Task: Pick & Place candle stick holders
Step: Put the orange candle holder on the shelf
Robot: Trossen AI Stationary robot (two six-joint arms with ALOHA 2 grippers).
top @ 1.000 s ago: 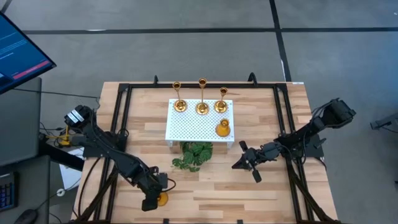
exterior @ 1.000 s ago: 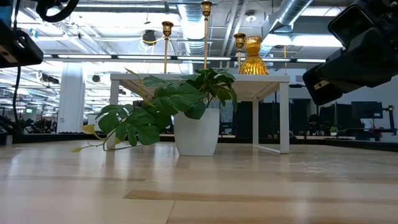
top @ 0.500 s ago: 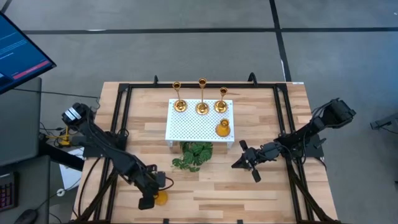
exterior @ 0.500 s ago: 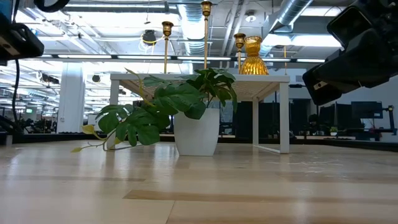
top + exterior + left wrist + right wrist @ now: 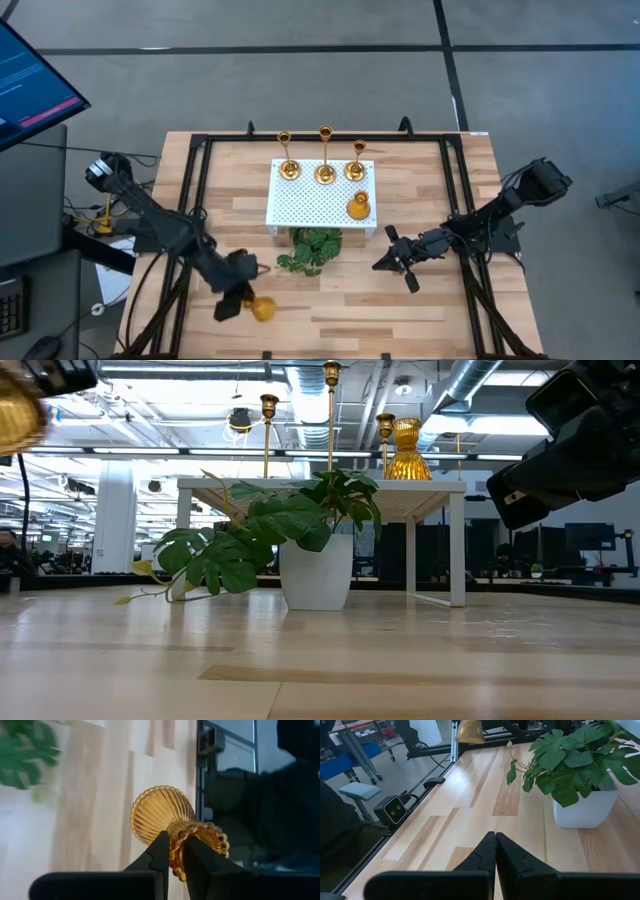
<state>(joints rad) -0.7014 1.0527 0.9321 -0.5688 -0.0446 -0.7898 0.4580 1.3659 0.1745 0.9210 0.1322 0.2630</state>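
Observation:
Three tall gold holders [image 5: 325, 170] stand by their round bases along the far edge of the white perforated platform [image 5: 310, 205]. A short amber holder [image 5: 359, 206] stands at the platform's right near corner. My left gripper [image 5: 240, 303] is shut on a second short amber holder [image 5: 262, 309], near the table's front left; the holder also shows at the upper left of the low view [image 5: 15, 415]. My right gripper [image 5: 393, 262] is shut and empty, right of the potted plant [image 5: 312, 250]. My left gripper pinches the short amber holder between its two fingers at the narrow neck [image 5: 176, 840], between the ribbed bell [image 5: 159, 812] and the beaded ring [image 5: 202, 834]. The fingers lie across the neck. The holder is lifted clear of the table and sticks out sideways past the fingertips.
The potted plant [image 5: 300, 550] stands on the table just in front of the platform, its leaves spreading toward the left. A black frame [image 5: 195, 190] runs along the table's edges. Bare wood [image 5: 330, 310] lies between the two grippers.
My left gripper has risen from the table's front left with the short amber holder and gone a little toward the far edge. The holder, which stood on the table, now hangs clear of it and shows high in the low view.

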